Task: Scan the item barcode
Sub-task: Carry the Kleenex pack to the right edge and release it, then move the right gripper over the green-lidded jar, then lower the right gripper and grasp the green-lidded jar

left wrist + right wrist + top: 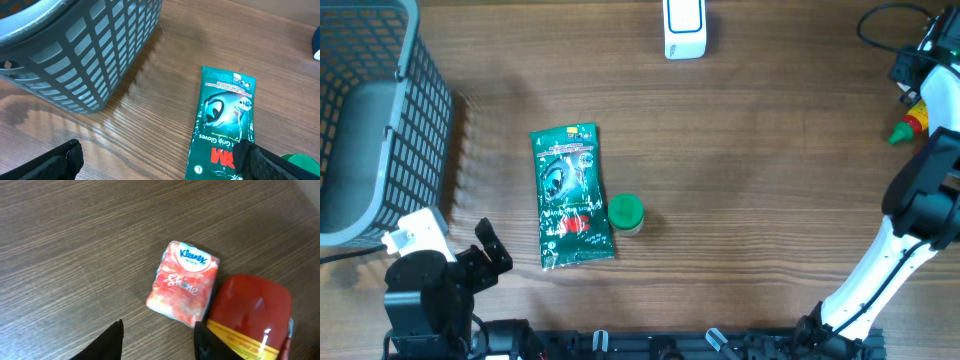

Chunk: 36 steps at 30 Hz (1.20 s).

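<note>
A green glove packet point(571, 195) lies flat in the middle of the table, also seen in the left wrist view point(223, 125). A small green-lidded jar point(625, 213) sits against its right side. The white and blue scanner point(684, 28) stands at the far edge. My left gripper point(160, 147) hovers open near the packet's lower end, its fingers to the left of the packet. My right gripper point(159, 325) is open above bare wood, with a pink Kleenex pack point(182, 282) and a red bottle point(250, 310) just beyond its right finger. Neither gripper holds anything.
A grey mesh basket point(415, 130) fills the far left of the table, close to the left arm. The red bottle with a green cap point(912, 122) lies at the right edge beside the right arm. Black cables point(880, 25) run at the far right corner.
</note>
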Available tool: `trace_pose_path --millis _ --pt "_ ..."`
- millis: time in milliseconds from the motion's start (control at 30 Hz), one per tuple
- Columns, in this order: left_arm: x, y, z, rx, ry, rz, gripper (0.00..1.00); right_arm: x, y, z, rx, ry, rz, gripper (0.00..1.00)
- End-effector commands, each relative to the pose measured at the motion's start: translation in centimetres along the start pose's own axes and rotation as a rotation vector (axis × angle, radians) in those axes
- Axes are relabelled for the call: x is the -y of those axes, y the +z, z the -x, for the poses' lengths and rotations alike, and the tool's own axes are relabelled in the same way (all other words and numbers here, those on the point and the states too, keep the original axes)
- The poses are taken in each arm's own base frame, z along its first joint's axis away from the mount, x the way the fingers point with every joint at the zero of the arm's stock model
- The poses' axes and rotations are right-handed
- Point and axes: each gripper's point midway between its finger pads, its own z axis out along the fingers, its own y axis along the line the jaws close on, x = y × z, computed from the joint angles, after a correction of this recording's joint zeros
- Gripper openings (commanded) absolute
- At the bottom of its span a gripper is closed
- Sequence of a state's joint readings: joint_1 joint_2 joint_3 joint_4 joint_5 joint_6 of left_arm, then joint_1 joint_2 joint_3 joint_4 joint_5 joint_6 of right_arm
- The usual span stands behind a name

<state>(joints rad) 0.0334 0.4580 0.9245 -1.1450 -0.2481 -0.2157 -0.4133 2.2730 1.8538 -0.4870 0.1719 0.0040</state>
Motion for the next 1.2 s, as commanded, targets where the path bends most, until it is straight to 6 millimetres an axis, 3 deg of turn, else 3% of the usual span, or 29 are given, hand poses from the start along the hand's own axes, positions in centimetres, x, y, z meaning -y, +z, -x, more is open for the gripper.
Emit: trace_pose_path --millis 0,100,200,300,367,500,667,800,1033,1167 --pt "0.2 -0.1 0.1 0.006 0.003 -0.011 1.00 -2.5 -2.5 1.0 0.027 -0.001 0.044 0.48" --pt "0.2 -0.1 0.1 0.006 0.003 -0.011 1.00 -4.5 -4.0 1.1 0.023 -0.033 0.069 0.48" --pt "0.2 -0.1 0.1 0.006 0.003 -0.011 1.00 -7.1 -5.9 1.0 0.021 -0.075 0.101 0.59" --pt "0.2 -0.1 0.1 0.006 0.003 -0.011 1.00 -10.4 -8.4 0.7 0.020 -0.130 0.145 0.63" --pt "0.2 -0.1 0.1 0.006 0.003 -0.011 1.00 -13.6 -10.0 -0.6 -0.018 -0.172 0.243 0.63" --pt "0.2 -0.1 0.1 0.006 0.003 -0.011 1.00 -22.2 -14.2 -5.1 -0.144 -0.262 0.579 0.71" --pt "0.2 -0.1 0.1 0.006 0.003 -0.011 1.00 -28.6 -19.2 -11.7 -0.286 -0.465 0.748 0.69" --pt "0.2 -0.1 0.1 0.006 0.003 -0.011 1.00 -31.7 -22.8 -16.9 -0.373 -0.649 0.796 0.68" --pt "0.2 -0.1 0.1 0.006 0.003 -0.011 1.00 -36.6 -31.2 -25.4 -0.435 -0.943 0.902 0.70" --pt "0.2 -0.1 0.1 0.006 0.003 -0.011 1.00 -37.9 -34.1 -28.8 -0.456 -1.043 0.930 0.93"
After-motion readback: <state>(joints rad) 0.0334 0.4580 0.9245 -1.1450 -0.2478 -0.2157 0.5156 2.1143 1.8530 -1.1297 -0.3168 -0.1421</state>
